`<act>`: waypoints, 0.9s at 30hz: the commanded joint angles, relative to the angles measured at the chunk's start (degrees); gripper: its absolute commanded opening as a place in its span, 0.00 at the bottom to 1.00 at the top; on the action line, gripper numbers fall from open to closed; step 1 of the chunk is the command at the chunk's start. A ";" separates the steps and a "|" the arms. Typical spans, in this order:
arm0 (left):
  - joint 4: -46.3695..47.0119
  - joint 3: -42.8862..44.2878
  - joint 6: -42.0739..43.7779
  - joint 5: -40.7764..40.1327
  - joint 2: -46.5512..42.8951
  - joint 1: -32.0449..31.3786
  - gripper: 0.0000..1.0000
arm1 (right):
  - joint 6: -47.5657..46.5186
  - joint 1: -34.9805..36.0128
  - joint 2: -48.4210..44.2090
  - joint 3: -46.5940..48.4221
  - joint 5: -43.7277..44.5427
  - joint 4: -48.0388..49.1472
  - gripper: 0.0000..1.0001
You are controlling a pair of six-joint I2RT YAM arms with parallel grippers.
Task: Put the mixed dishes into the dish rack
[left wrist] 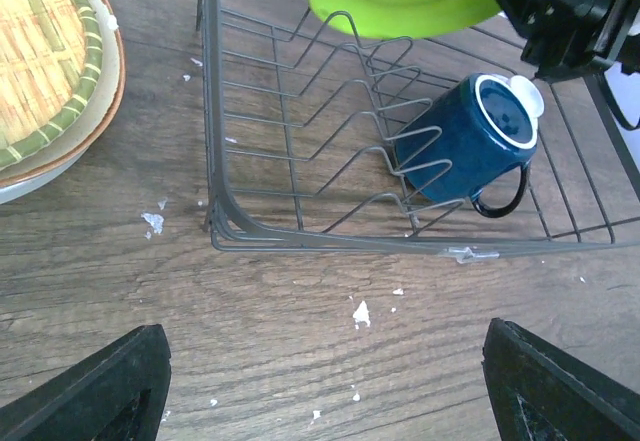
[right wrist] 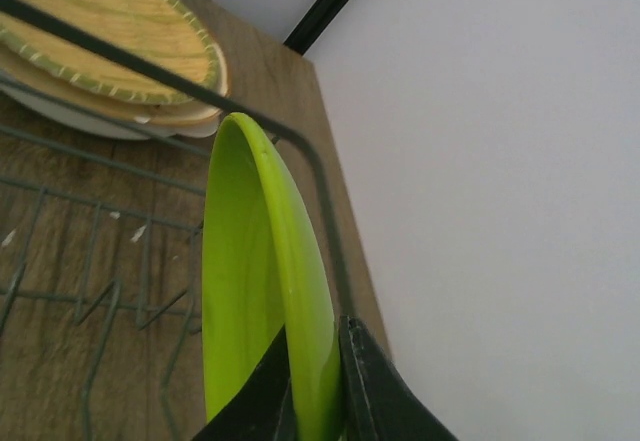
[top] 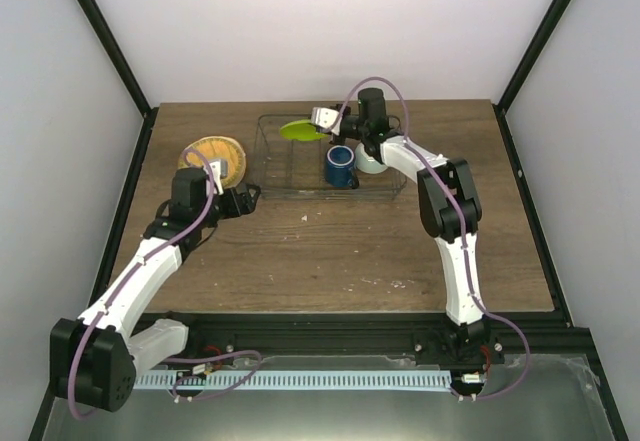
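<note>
The dish rack (top: 290,176) is a wire rack with dividers at the back middle of the table. My right gripper (top: 322,121) is shut on the rim of the lime-green plate (top: 299,130) and holds it on edge above the rack's far left part; the plate (right wrist: 250,291) sits between the right fingers. The dark blue mug (top: 340,165) stands in the rack (left wrist: 300,236). The pale mint bowl (top: 372,164) is partly hidden under my right arm. The tan woven plate (top: 212,156) lies on the beige plate (left wrist: 95,121) left of the rack. My left gripper (left wrist: 325,401) is open and empty over the table in front of the rack.
White crumbs (left wrist: 361,312) dot the wooden table before the rack. Black frame posts and white walls close in the sides and back. The right arm (top: 440,201) reaches across the rack's right side.
</note>
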 commanded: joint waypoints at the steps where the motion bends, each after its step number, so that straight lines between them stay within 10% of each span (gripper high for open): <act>1: 1.15 1.91 0.80 0.42 0.13 0.51 0.87 | -1.71 -0.13 1.29 3.53 -0.79 -3.27 0.01; 18: 1.72 2.50 0.98 0.46 1.57 2.01 0.87 | -0.01 -0.08 -0.12 3.80 -1.44 -2.73 0.30; 27: -1.50 10.75 0.89 -2.29 12.51 13.06 0.90 | 5.62 1.61 -14.35 0.82 2.98 -2.49 0.46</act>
